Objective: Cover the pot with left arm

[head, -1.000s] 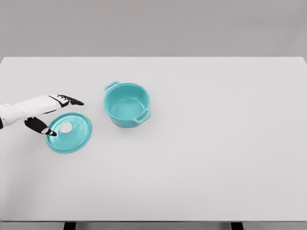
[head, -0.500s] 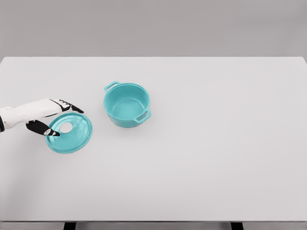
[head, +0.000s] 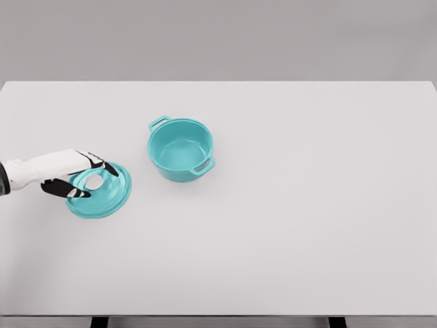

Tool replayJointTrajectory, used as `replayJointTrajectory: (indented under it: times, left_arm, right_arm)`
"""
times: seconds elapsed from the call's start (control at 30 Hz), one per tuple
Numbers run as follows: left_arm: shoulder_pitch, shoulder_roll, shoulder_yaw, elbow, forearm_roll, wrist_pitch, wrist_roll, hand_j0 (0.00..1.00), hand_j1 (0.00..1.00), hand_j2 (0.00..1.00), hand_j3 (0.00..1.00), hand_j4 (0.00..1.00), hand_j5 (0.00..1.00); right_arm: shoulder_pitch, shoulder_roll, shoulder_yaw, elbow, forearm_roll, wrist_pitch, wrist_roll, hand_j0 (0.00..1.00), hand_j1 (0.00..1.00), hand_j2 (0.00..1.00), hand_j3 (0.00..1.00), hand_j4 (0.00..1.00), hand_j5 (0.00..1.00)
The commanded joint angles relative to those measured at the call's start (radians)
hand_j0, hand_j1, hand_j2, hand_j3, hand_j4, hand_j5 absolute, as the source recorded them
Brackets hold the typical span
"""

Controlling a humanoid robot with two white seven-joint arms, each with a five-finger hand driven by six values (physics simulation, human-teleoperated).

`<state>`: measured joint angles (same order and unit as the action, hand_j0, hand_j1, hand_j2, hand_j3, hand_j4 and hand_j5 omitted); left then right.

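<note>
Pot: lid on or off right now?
Off. The pot stands open with its inside showing; the lid lies on the table to its left, under the left hand.

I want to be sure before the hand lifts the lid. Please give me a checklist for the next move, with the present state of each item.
1. Left hand at the teal lid: ok, fingers over its round white knob.
2. Firm grip on lid: cannot tell.
3. Lid lifted off the white table: not ok, it looks still resting.
4. Teal pot upright and open: ok.
5. Path from lid to pot free: ok.
</note>
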<state>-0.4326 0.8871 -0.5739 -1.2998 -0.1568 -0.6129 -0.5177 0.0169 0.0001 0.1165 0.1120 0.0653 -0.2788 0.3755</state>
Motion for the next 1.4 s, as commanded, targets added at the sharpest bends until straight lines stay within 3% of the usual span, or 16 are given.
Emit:
replayJointTrajectory:
  times: [0.0, 0.07, 0.17, 0.43, 0.53, 0.67, 0.9, 1.2, 1.37]
  left_arm:
    - [0.000, 0.001, -0.007, 0.002, 0.006, 0.002, 0.001, 0.64, 0.64, 0.64, 0.64, 0.64, 0.64]
    - [0.002, 0.003, -0.009, 0.007, 0.006, 0.002, 0.001, 0.62, 0.62, 0.62, 0.62, 0.62, 0.62]
    - [0.000, 0.006, -0.029, 0.008, 0.011, 0.002, 0.004, 0.49, 0.49, 0.49, 0.49, 0.49, 0.49]
    - [0.000, 0.015, -0.029, -0.033, 0.008, 0.002, 0.007, 0.43, 0.43, 0.43, 0.43, 0.43, 0.43]
    - [-0.006, 0.027, -0.029, -0.093, 0.010, 0.002, 0.007, 0.43, 0.43, 0.43, 0.43, 0.43, 0.43]
    - [-0.014, 0.038, -0.027, -0.096, 0.011, 0.002, 0.007, 0.43, 0.43, 0.43, 0.43, 0.43, 0.43]
    - [-0.080, 0.059, -0.027, -0.142, 0.030, 0.002, 0.007, 0.44, 0.44, 0.44, 0.44, 0.44, 0.44]
    - [-0.146, 0.041, -0.030, -0.142, 0.028, 0.002, 0.004, 0.44, 0.44, 0.44, 0.44, 0.44, 0.44]
    - [-0.166, -0.028, -0.041, -0.141, 0.017, 0.002, 0.001, 0.44, 0.44, 0.44, 0.44, 0.44, 0.44]
  right_arm:
    - [0.000, 0.000, 0.000, 0.000, 0.001, 0.000, 0.000, 1.00, 1.00, 1.00, 1.00, 1.00, 1.00]
    - [0.000, 0.000, 0.000, 0.000, 0.001, 0.000, 0.000, 1.00, 1.00, 1.00, 1.00, 1.00, 1.00]
    - [0.000, 0.000, 0.000, 0.000, 0.001, -0.002, 0.000, 1.00, 1.00, 1.00, 1.00, 1.00, 1.00]
    - [0.000, 0.000, 0.000, 0.000, 0.001, 0.000, 0.000, 1.00, 1.00, 1.00, 1.00, 1.00, 1.00]
    - [0.000, 0.000, 0.000, 0.000, 0.001, 0.000, 0.000, 1.00, 1.00, 1.00, 1.00, 1.00, 1.00]
    - [0.000, 0.000, 0.000, 0.000, 0.001, 0.000, 0.000, 1.00, 1.00, 1.00, 1.00, 1.00, 1.00]
    - [0.000, 0.000, 0.000, 0.000, 0.001, 0.000, 0.000, 1.00, 1.00, 1.00, 1.00, 1.00, 1.00]
    - [0.000, 0.000, 0.000, 0.000, 0.001, 0.000, 0.000, 1.00, 1.00, 1.00, 1.00, 1.00, 1.00]
    - [0.000, 0.000, 0.000, 0.000, 0.001, 0.000, 0.000, 1.00, 1.00, 1.00, 1.00, 1.00, 1.00]
